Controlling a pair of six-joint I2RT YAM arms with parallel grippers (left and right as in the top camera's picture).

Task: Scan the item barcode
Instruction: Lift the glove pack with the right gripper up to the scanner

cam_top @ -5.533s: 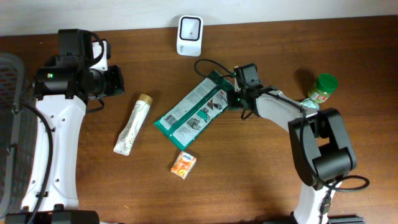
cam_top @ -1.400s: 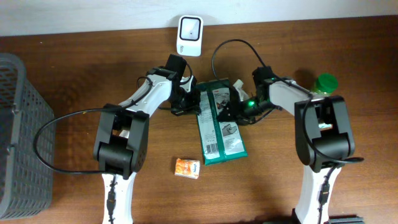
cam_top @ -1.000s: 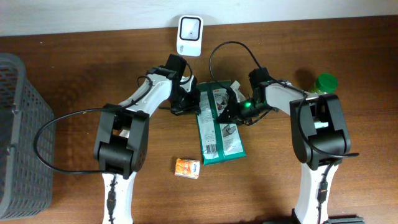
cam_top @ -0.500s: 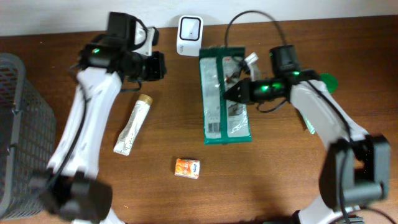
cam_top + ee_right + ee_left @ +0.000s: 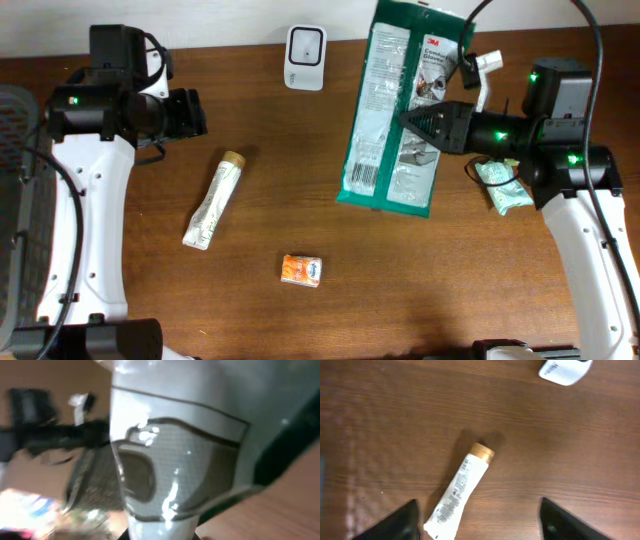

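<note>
Holding: right gripper is clamped tight on the pack, with nothing else in its jaws.
Pack: green, up off the table, printed face to the overhead camera, slightly tilted, top edge at the frame's upper border.
Grip point: the fingertips bite the pack's middle seam about halfway down, and the rest spreads out on both sides of the tips. The right wrist view is filled by it, right up close.
Scanner: on the table to the pack's left, apart from it.
Left gripper: jaws spread wide, empty, well away from the pack on the far left.
Tube: flat on the table near the left gripper, untouched.
Box: small, orange, alone near the front.
</note>
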